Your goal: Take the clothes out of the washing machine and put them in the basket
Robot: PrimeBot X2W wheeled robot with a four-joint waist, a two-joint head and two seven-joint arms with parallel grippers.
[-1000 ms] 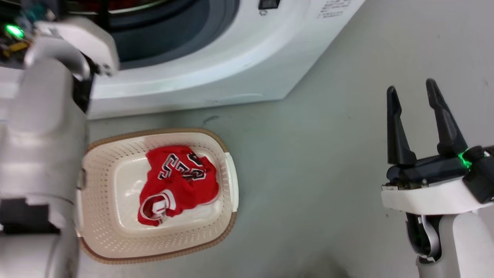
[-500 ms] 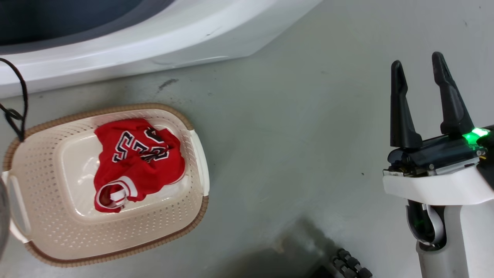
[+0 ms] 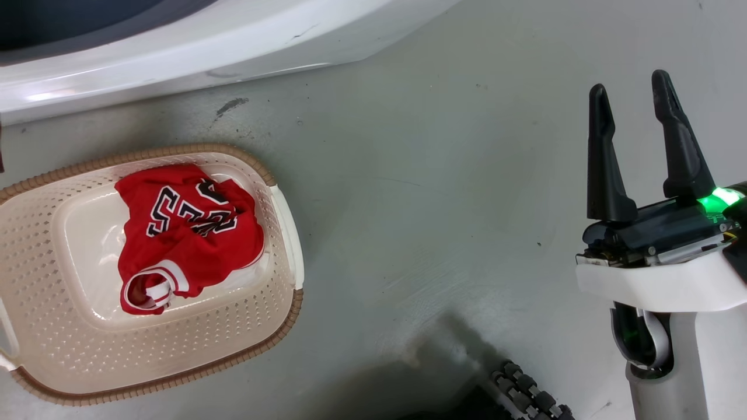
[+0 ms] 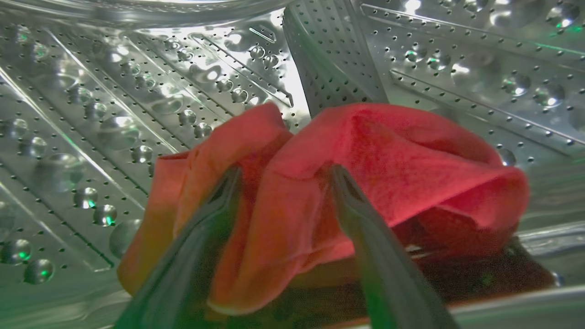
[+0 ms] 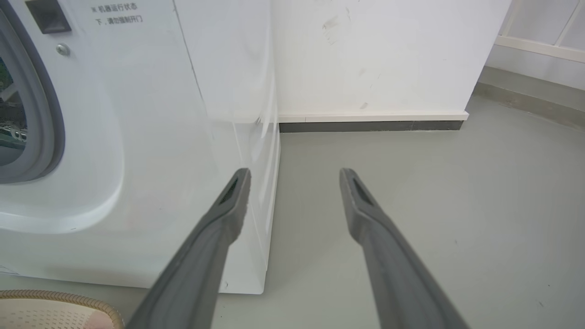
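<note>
A red jersey [image 3: 187, 233] with black-white numerals lies in the cream basket [image 3: 175, 373] on the floor, below the white washing machine [image 3: 175, 41]. Inside the perforated steel drum [image 4: 114, 114], a crumpled red garment [image 4: 388, 155] lies in front of my left gripper [image 4: 284, 171]. Its fingers are open and press into the folds, with a bulge of cloth between them. Off to the right, my right gripper [image 3: 629, 81] hangs open over bare floor with nothing in it. In the right wrist view the same gripper [image 5: 295, 171] points at the machine's front corner [image 5: 160, 114].
A white wall with a dark baseboard [image 5: 365, 124] stands behind and to the right of the machine. A black ribbed wheel part [image 3: 528, 394] shows at the bottom edge. Grey floor stretches between the basket and the right arm.
The head camera has swung, so basket and machine slid left in the picture and the left forearm dropped out of it. The right gripper stays open in much the same place.
</note>
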